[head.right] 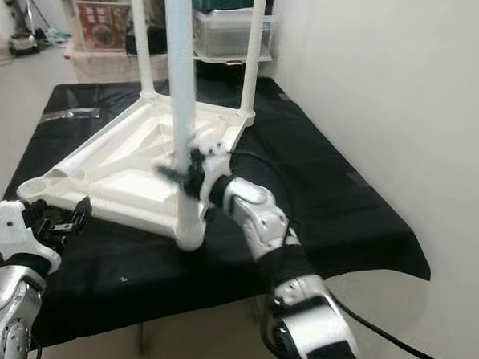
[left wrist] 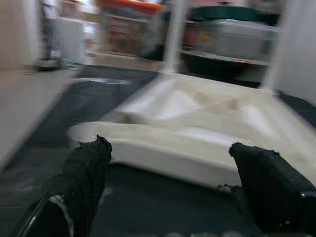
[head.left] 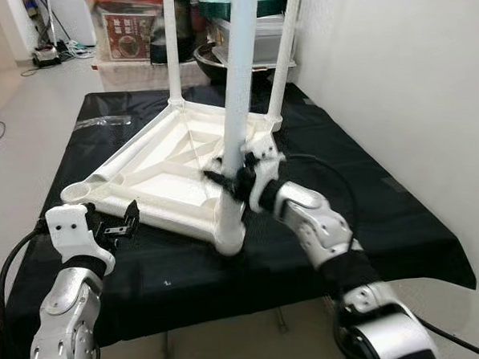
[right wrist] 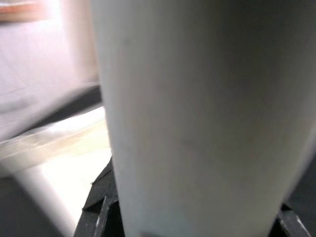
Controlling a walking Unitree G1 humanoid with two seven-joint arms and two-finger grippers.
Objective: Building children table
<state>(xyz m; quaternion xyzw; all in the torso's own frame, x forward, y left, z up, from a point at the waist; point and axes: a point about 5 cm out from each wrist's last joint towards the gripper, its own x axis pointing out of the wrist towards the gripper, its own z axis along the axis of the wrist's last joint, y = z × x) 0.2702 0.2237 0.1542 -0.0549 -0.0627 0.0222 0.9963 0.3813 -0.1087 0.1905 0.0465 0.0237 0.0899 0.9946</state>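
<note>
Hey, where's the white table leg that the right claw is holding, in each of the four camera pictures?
Left eye view: table leg stands upright at centre, in the near corner of the upturned tabletop, right claw around it.
Right eye view: left of centre.
Left wrist view: not in it.
Right wrist view: the broad pale column up close.
Shared landmark: the black cloth.

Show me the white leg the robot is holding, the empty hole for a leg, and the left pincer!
white leg (head.left: 236, 83), left eye view, mid shaft
empty socket (head.left: 81, 189), left eye view, rim
left pincer (left wrist: 173, 153), left wrist view, between fingertips
</note>
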